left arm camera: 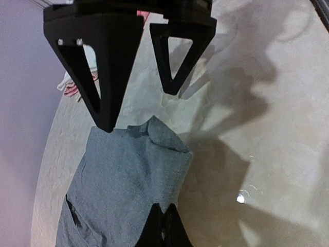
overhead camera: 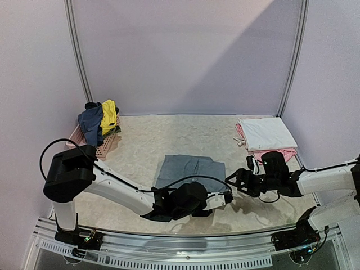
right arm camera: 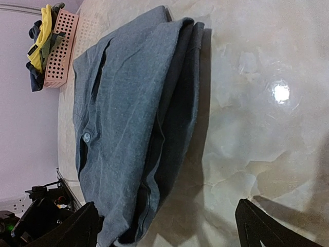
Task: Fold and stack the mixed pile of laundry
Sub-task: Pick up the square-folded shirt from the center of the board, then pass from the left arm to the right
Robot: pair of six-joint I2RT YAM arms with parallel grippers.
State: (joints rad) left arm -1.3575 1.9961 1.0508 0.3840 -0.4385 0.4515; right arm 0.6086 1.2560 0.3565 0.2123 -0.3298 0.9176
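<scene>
Left wrist view gives you the grey shirt (left arm camera: 128, 175) lying folded in the lower left of the frame. The left gripper (left arm camera: 164, 218) is pinched shut on its near hem, likely to lift that edge for another fold. Your right gripper (right arm camera: 165, 216) stands wide open and empty beside the shirt, seemingly ready for a second hold, while the white and pink pieces (overhead camera: 265, 135) sit folded at right and the navy and yellow garments (overhead camera: 93, 124) wait in the basket (overhead camera: 107, 147) at upper left.

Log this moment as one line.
stage: folding grey shirt | left claw: shut on grey shirt, near edge | right claw: open, close by, empty
</scene>
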